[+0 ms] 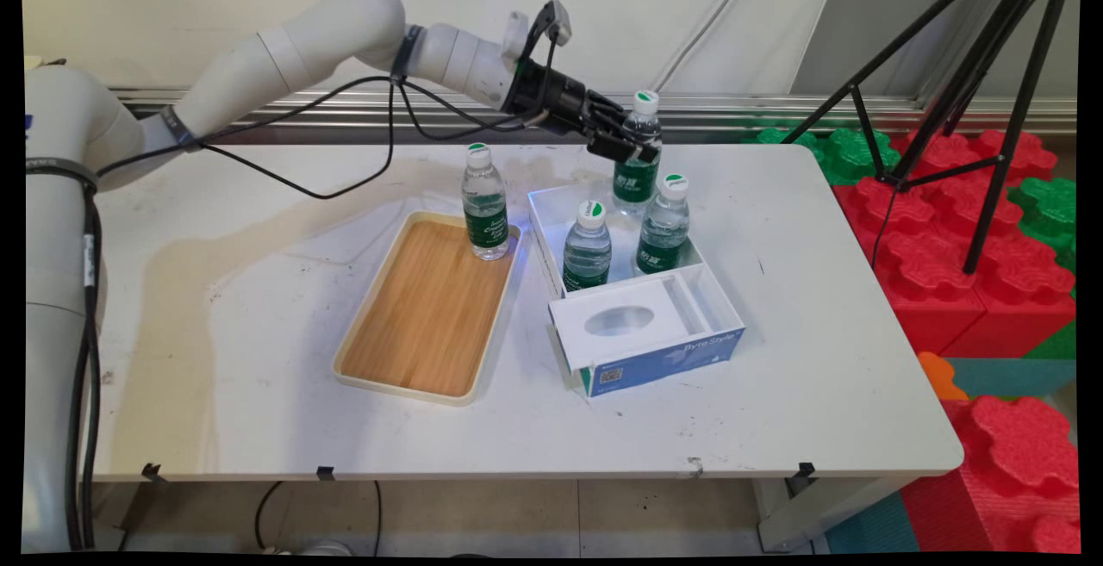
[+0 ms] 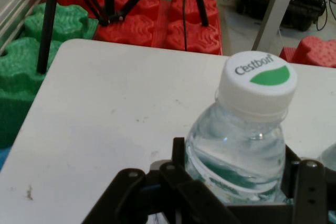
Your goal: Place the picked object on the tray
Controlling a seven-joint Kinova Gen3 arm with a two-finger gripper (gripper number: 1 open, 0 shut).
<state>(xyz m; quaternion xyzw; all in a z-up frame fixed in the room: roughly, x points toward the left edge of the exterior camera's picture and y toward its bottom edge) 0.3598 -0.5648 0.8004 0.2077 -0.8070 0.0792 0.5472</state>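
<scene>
My gripper is shut on the upper body of a clear water bottle with a green label and a white cap, at the far end of the white open box. In the hand view the same bottle stands between the two black fingers, its cap pointing up. I cannot tell whether its base rests in the box or hangs just above it. Two more bottles stand in the box, in front of the held one.
A fourth bottle stands on the far corner of a wooden tray, left of the box. A blue and white tissue carton fills the box's near end. A black tripod and red and green foam blocks lie beyond the table's right edge.
</scene>
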